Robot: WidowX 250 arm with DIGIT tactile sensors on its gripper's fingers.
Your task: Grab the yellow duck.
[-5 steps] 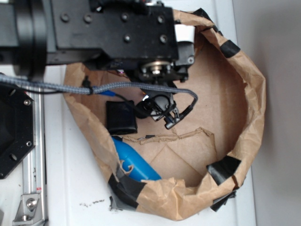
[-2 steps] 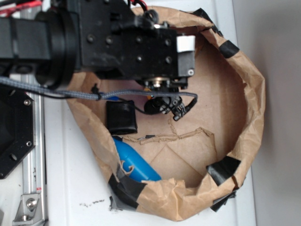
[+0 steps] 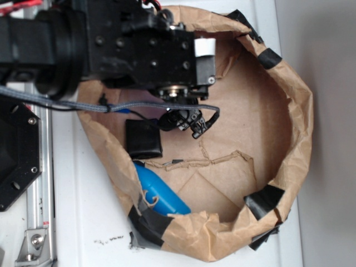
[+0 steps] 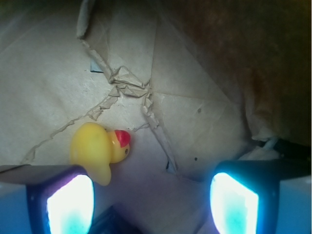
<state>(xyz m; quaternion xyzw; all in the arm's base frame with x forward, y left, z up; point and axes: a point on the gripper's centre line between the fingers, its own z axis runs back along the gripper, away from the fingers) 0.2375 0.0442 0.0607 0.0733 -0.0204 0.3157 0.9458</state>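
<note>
The yellow duck [image 4: 99,151] lies on the brown paper floor in the wrist view, its red beak pointing right. It sits just ahead of the left finger [image 4: 68,204], its tail overlapping that fingertip's top edge. My gripper [image 4: 152,204] is open, with wide bare paper between its two lit pads. In the exterior view the gripper [image 3: 182,120] hangs under the black arm inside the paper bag, and the duck is hidden there.
The crumpled brown paper bag [image 3: 297,128] with black tape patches walls in the work area. A black square pad [image 3: 143,139] lies left of the gripper. A blue object [image 3: 158,192] rests against the bag's lower left wall. A torn paper ridge [image 4: 126,85] crosses the floor.
The arm has shifted left and towards the top of the exterior view. The gripper went with it, away from the torn ridge.
</note>
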